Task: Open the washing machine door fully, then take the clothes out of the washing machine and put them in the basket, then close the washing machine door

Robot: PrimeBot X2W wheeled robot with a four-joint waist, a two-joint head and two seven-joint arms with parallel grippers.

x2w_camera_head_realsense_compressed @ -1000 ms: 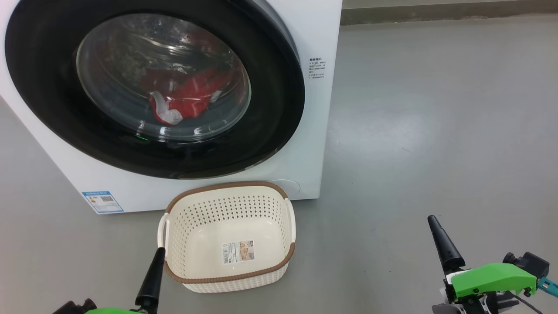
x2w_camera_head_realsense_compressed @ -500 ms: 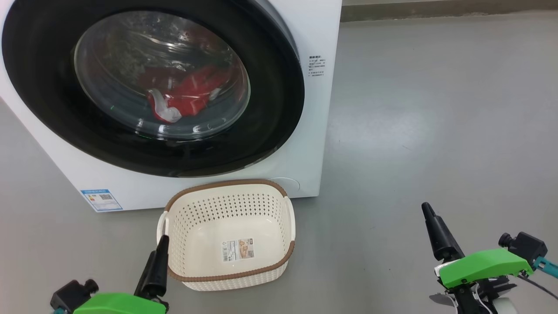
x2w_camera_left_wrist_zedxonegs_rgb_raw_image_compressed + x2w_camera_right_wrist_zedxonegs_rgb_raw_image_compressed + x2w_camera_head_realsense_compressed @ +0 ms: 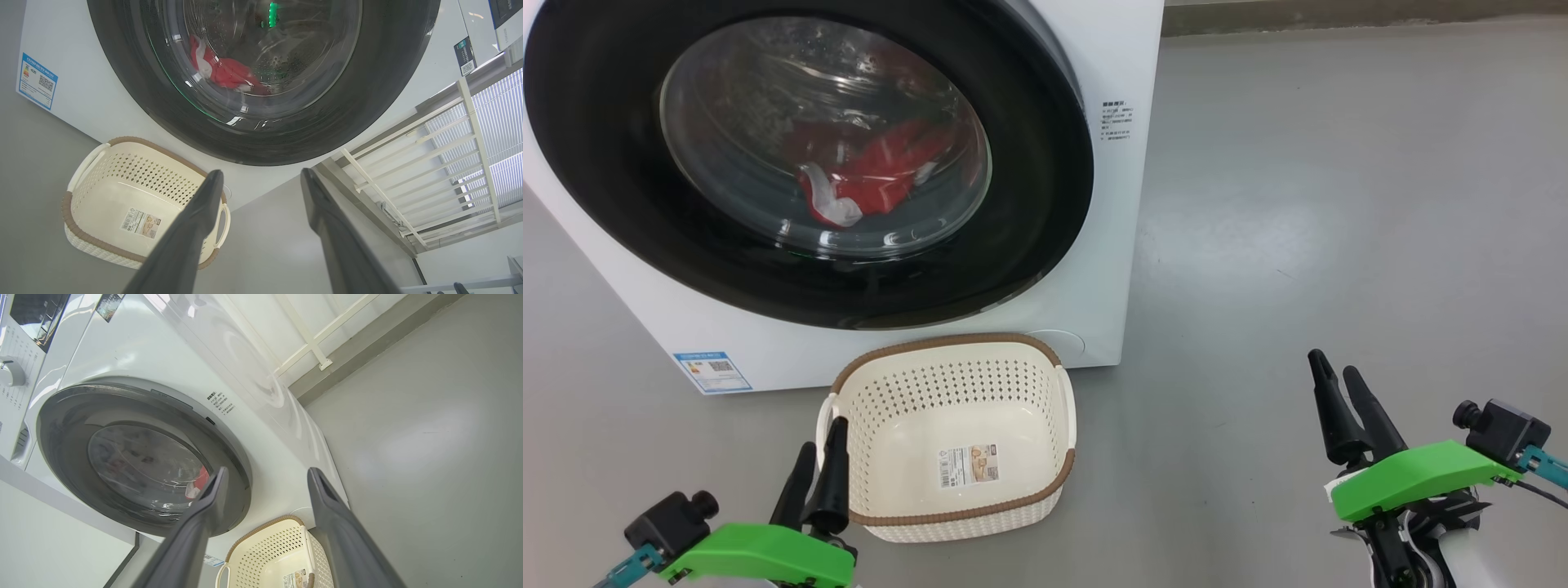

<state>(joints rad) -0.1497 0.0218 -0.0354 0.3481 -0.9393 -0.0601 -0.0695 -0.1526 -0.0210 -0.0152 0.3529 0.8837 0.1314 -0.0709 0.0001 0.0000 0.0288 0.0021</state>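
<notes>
The white washing machine (image 3: 1112,245) stands at the upper left. Its washing machine door (image 3: 1037,163), with a black rim and a glass bowl, lies shut against the front. Red clothes (image 3: 878,173) with white patches show through the glass. The cream basket (image 3: 947,344) sits on the floor just before the machine, with only a label inside. My left gripper (image 3: 823,434) stands open by the basket's near left corner. My right gripper (image 3: 1331,364) hovers open over bare floor to the basket's right. The left wrist view shows the left gripper (image 3: 261,172) pointing at the door (image 3: 388,61), clothes (image 3: 229,71) and basket (image 3: 135,141). The right gripper (image 3: 268,471) faces the door (image 3: 61,428) and basket (image 3: 269,547).
Grey floor (image 3: 1339,204) stretches wide to the machine's right, ending at a skirting strip (image 3: 1339,16). A blue label (image 3: 712,371) marks the machine's lower left corner. A white railing (image 3: 408,163) stands beyond the machine's side. The control panel with a dial (image 3: 10,371) is above the door.
Both grippers have risen further into the head view and moved forward, each now showing both fingers. The head camera has tilted slightly. Door, clothes and basket have not moved.
</notes>
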